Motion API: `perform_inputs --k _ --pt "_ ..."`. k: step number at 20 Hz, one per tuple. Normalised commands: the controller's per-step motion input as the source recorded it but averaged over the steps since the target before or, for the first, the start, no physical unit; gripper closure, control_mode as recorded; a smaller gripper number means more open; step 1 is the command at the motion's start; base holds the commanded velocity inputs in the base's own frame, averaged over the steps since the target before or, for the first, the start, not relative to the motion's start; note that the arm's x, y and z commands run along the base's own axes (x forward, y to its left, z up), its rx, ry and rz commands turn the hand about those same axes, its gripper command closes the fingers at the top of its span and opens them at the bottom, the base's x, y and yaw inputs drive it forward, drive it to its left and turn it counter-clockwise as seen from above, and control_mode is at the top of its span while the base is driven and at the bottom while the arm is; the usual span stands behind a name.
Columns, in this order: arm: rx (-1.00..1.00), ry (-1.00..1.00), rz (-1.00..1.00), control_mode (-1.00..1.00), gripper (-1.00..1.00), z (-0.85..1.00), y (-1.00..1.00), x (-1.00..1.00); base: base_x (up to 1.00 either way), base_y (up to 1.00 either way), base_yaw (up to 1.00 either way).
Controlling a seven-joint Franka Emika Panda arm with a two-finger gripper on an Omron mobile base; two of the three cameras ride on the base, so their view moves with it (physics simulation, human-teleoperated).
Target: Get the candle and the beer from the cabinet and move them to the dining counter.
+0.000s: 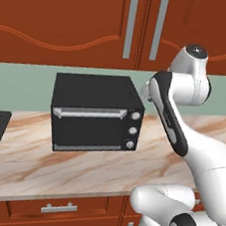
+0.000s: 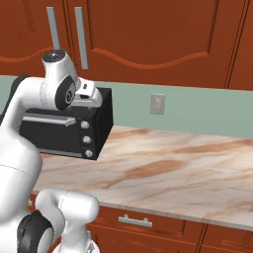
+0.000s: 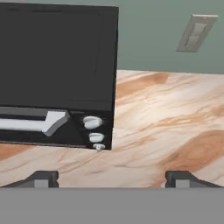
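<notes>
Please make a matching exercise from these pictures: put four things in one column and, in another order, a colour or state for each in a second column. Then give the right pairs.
Things:
1. toaster oven
2. cabinet doors
3. gripper
4. countertop

Descriptions:
A. closed, reddish-brown
B. black, with three pale knobs
C. marbled beige-brown
D. open, holding nothing

Pairs: 1-B, 2-A, 3-D, 4-C

1. cabinet [image 1: 71,19]: reddish-brown wood, smooth, slight sheen; bar handles [image 1: 130,26] matt grey metal.
2. toaster oven [image 1: 96,113]: matt black casing, pale grey handle and knobs.
3. countertop [image 2: 173,168]: beige-brown marbled stone, polished.
4. wall [image 2: 197,108]: flat matt grey-green.
</notes>
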Motion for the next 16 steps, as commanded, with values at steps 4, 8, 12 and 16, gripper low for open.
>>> perform_inputs --k 4,8,12,16 --pt "0.0 -0.42 0.0 -1.0 -1.0 0.25 0.0 -0.13 0.0 0.0 0.0" --pt "0.0 -0.4 0.0 -1.0 -1.0 0.29 0.0 -0.02 0.0 0.0 0.0" --pt "0.0 -0.37 0.0 -1.0 -1.0 0.38 0.0 0.0 0.0 0.0 0.0" --pt "0.0 -0.37 0.0 -1.0 -1.0 0.41 0.0 0.0 0.0 0.0 0.0"
